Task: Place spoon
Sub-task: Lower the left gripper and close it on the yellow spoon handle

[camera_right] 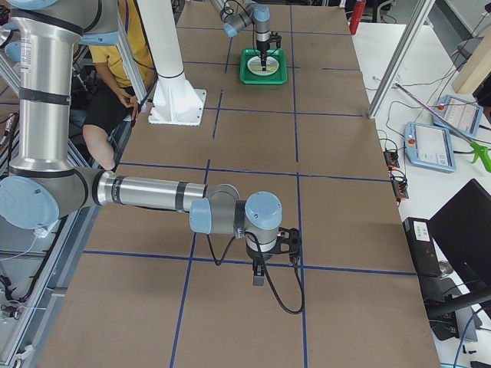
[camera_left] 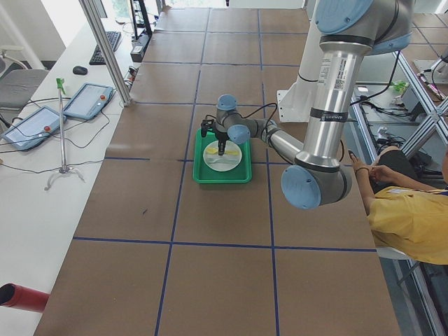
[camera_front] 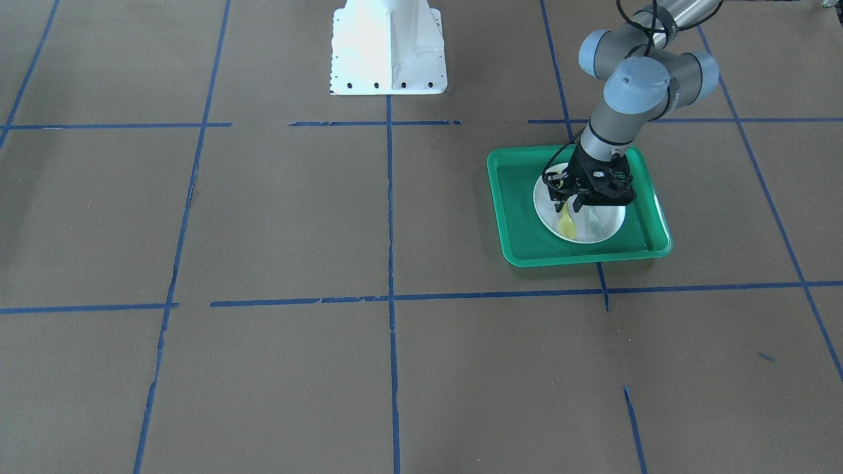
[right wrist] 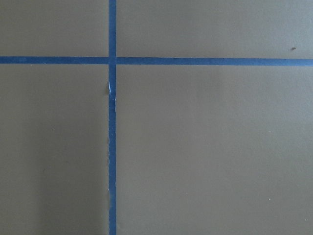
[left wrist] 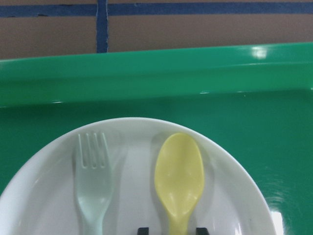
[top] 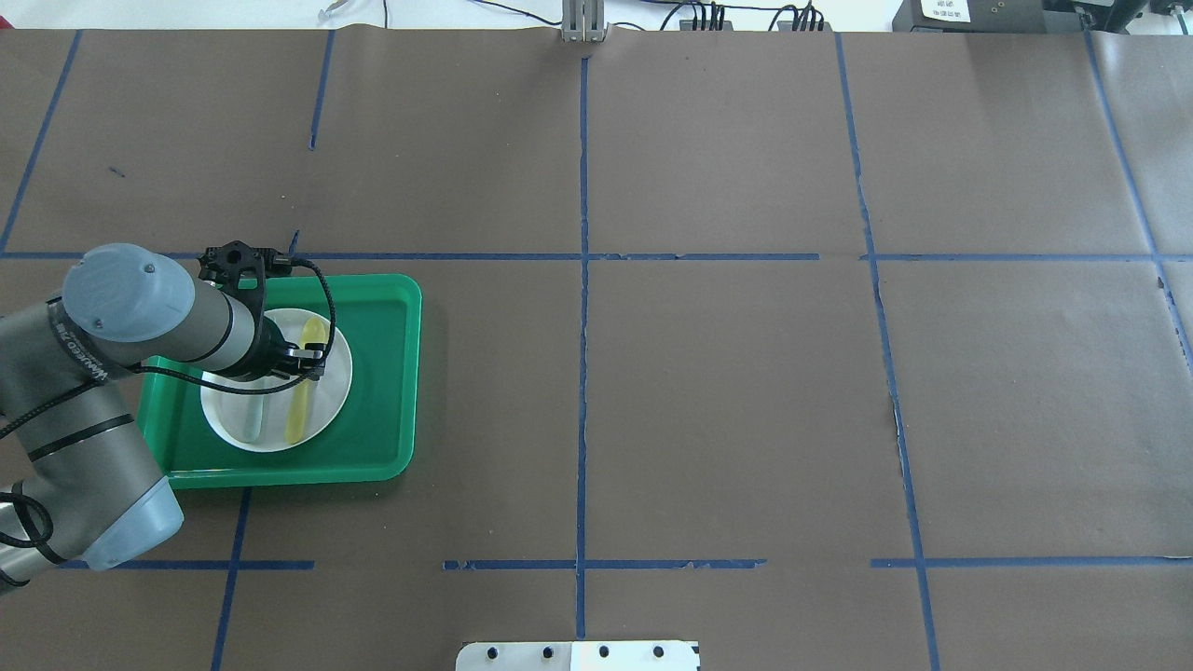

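The pale-yellow spoon (left wrist: 179,178) lies flat on the white plate (left wrist: 132,196), next to a grey-green fork (left wrist: 93,191). The plate sits in the green tray (left wrist: 146,78). My left gripper (top: 310,359) is low over the plate, open, with its fingertips (left wrist: 143,230) on either side of the spoon's handle and a gap to each. In the overhead view the spoon (top: 300,415) runs along the plate (top: 337,373). My right gripper (camera_right: 258,276) hangs over bare table far from the tray; I cannot tell whether it is open or shut.
The robot's white base (camera_front: 387,46) stands at the table's edge. Blue tape lines (top: 583,280) cross the brown table. A seated person (camera_left: 413,210) is beside the robot. Tablets (camera_right: 430,146) lie on a side bench.
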Controlling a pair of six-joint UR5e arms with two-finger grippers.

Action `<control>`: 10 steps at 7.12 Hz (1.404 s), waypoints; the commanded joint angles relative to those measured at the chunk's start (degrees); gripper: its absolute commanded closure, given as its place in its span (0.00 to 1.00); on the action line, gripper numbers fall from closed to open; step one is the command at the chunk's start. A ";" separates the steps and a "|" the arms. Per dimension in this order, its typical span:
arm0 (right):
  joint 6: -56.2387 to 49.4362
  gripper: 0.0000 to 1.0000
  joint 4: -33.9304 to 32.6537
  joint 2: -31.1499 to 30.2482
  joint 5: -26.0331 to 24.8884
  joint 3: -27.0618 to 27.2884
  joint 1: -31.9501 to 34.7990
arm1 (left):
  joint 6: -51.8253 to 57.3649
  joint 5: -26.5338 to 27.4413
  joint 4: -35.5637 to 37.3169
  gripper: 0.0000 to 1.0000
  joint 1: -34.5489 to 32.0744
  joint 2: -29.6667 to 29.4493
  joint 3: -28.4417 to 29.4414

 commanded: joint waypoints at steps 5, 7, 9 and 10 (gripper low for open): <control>0.01 0.00 0.00 0.00 0.00 0.00 0.00 | 0.10 -0.10 0.44 0.98 -0.08 0.11 0.10; 0.01 0.00 0.00 0.00 0.00 0.00 0.00 | 0.10 -0.01 0.79 1.00 -0.70 0.72 -1.64; 0.01 0.00 0.00 0.00 0.00 0.00 0.00 | -0.33 0.16 0.97 1.00 -1.58 0.21 -2.18; 0.01 0.00 0.00 0.00 0.00 0.00 0.00 | -2.25 0.25 1.40 1.00 -1.49 -1.02 -2.18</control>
